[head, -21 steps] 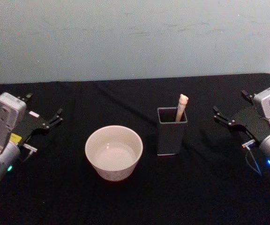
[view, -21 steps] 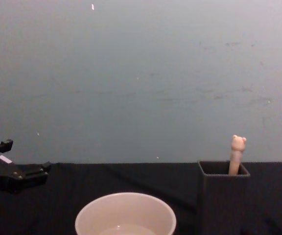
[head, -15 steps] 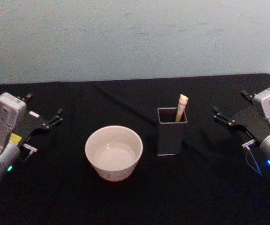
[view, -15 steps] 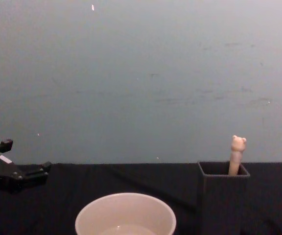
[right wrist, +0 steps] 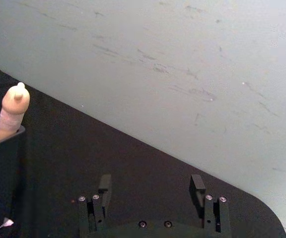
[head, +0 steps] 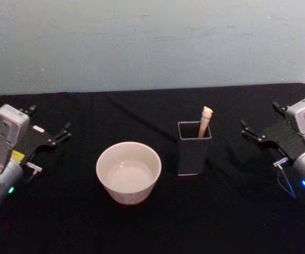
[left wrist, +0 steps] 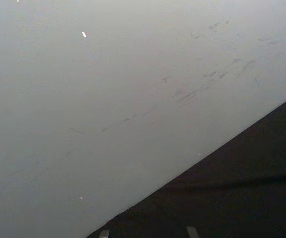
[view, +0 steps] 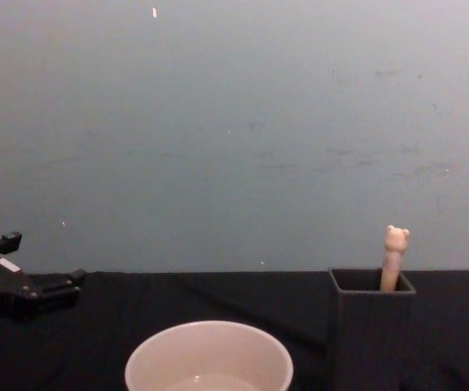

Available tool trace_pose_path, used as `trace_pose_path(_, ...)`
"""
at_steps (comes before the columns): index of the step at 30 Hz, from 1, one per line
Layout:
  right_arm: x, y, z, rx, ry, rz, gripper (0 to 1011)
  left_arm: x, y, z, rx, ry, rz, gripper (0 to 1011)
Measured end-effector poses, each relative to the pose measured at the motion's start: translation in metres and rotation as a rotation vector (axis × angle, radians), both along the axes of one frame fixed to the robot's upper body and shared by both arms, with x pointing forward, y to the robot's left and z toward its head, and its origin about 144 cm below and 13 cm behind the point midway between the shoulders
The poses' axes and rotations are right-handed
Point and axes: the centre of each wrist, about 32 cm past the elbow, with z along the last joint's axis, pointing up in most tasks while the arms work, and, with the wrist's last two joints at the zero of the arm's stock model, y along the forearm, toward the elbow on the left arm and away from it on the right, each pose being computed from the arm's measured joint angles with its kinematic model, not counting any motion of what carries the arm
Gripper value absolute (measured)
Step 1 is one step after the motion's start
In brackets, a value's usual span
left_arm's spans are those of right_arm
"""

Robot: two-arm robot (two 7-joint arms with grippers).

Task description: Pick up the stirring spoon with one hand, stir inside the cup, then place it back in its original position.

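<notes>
Hardly shifted from half a second back, at far left of the black bench [head: 142,227]: left pincer [head: 50,118], spread wide, holding nothing. At far right, right pincer [head: 259,115], likewise spread and empty, well apart from everything. Mid-bench, cup [head: 126,193]; just beside it, holder [head: 194,156], with stirring spoon [head: 205,119] standing inside, only its lower end hidden.

Left end effector [head: 51,118] and right end effector [head: 259,115] hover, jaws apart.
</notes>
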Motion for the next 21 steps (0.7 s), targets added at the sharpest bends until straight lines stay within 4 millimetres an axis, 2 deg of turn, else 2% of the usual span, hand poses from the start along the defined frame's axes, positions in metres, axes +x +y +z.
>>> trace_pose_path(21, 0.0, 0.0, 0.0, 0.0, 0.0, 0.0, 1000, 0.0, 0.0, 0.0, 0.0, 0.0, 0.0, 1001)
